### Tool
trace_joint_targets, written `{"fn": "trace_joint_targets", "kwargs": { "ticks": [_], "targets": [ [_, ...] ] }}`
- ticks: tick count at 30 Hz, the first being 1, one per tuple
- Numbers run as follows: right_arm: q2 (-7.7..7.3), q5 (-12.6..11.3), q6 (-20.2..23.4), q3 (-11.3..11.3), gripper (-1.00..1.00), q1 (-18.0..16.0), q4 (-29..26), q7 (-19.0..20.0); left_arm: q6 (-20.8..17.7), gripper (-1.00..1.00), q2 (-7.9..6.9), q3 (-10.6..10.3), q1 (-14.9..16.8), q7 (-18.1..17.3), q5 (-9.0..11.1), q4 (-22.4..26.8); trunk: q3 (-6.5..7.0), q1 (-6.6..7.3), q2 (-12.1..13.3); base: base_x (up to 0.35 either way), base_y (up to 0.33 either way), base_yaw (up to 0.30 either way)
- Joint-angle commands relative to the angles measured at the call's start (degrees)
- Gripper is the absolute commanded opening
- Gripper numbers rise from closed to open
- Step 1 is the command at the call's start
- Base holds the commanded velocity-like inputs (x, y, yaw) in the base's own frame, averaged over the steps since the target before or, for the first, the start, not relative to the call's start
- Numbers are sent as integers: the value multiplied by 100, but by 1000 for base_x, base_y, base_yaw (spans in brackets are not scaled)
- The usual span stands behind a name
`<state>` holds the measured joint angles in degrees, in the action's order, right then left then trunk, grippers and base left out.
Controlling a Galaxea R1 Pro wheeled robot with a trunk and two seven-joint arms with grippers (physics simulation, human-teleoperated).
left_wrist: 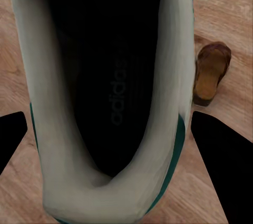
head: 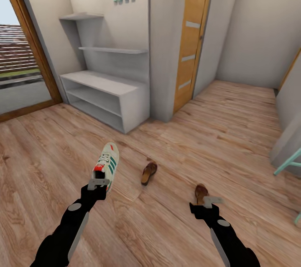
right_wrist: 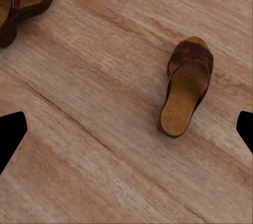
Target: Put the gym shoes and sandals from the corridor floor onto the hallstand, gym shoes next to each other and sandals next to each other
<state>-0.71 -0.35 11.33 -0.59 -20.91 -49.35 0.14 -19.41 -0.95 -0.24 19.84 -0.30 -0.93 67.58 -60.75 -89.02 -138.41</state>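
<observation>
The corridor floor [head: 217,133] is light wood plank, running from a glass door past a grey-white shoe rack [head: 108,99] against the wall to a wooden door [head: 190,37] further along. The rack's low desk-like top and its two open shelves below carry no shoes, nor do the two wall shelves above it.

The rack lies ahead of the left claw [head: 99,184], well apart, slightly to its left. That claw grips one gym shoe [head: 107,165] at the heel; the shoe's long axis points away from the claw, toe toward the rack. In the left wrist view the shoe's dark opening [left_wrist: 105,87] sits between the two spread dark fingers [left_wrist: 224,171], which look pressed on the heel sides, so I judge it pinched and carried.

One sandal [head: 148,173] lies on the floor to the right of that claw, long axis roughly parallel to the shoe. The other sandal [head: 201,193] sits just ahead of the right claw [head: 212,201], almost touching in the head view. The right claw looks spread and empty; its wrist view shows both sandals [right_wrist: 187,87] [right_wrist: 23,2] on bare planks beyond the fingers. The right arm is clearly nearer only the sandal just ahead of it.
</observation>
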Motion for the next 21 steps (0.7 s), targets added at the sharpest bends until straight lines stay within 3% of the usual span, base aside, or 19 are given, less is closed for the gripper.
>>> {"fn": "trace_joint_targets", "kwargs": {
  "ticks": [1, 14, 21],
  "targets": [
    [0, -4, 36, -6, 100, -1, -13, 1, -28, -100, -2, -2, 2, -5, -12, 8, -5, -1, -2, 246, 264, -5],
    [0, -9, 35, -11, 100, -1, -13, 2, -28, -100, 5, -2, 2, -5, -12, 4, -1, -1, -2, 247, 262, -8],
    [0, -9, 35, -11, 100, -1, -13, 2, -28, -100, 6, -3, 2, -5, -12, 2, 29, -1, -2, 246, 263, -186]
  ]
}}
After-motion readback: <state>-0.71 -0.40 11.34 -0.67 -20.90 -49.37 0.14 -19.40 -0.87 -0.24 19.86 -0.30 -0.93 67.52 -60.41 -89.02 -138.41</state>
